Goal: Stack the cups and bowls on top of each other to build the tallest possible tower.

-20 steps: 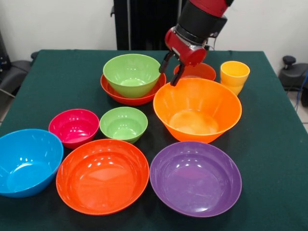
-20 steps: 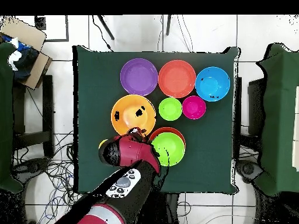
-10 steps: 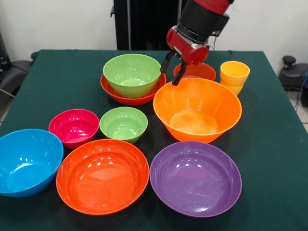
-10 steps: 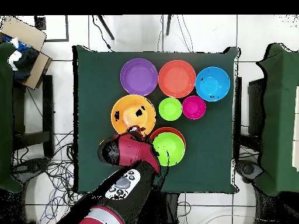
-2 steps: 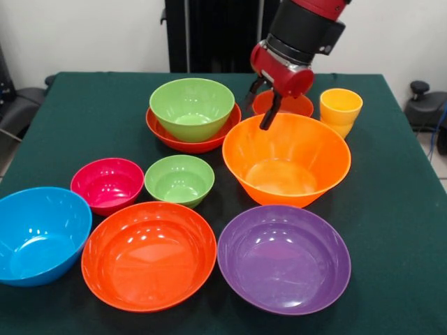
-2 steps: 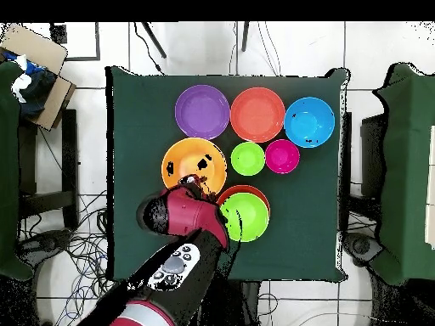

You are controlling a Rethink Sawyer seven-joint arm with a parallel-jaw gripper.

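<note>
Robot pincer [image 5: 264, 106] hangs spread apart and empty over the far rim of the large orange bowl [image 5: 287, 160].
A lime green bowl [image 5: 192, 107] sits nested in a red-orange bowl [image 5: 190, 137] beside it; yellow-orange cups [image 5: 340, 110] stand behind on the green table [image 5: 394, 209].

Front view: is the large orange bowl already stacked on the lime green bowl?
No. The large orange bowl sits alone on the green table, beside the medium lime green bowl nested in the wide red-orange bowl.
</note>
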